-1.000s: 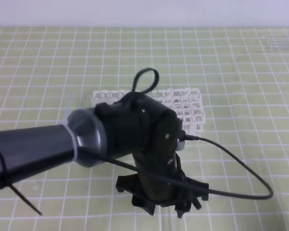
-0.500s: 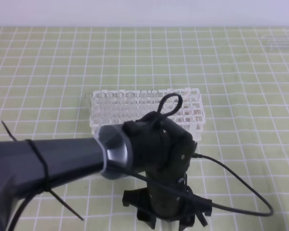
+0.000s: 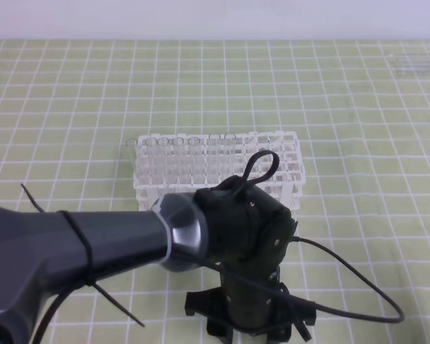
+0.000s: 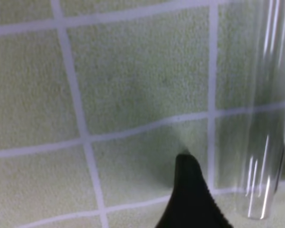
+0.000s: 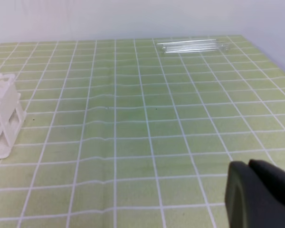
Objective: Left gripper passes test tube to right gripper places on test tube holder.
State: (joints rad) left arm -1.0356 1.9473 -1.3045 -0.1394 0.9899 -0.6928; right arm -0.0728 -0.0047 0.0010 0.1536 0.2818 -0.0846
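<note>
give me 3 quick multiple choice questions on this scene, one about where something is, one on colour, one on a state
1. Where do the spare tubes lie in the right wrist view?
A. at the mat's far edge
B. inside the rack
C. under the right gripper

2. What colour is the rack?
A. black
B. white
C. blue

3. How does the tube in the left wrist view stand with the left gripper's finger?
A. beside the finger, on the mat
B. crushed flat under it
C. slotted in the rack

Answers: 1 A, they lie in a row near the mat's far edge. 2 B, its lattice is white. 3 A, a gap shows between finger and tube.
</note>
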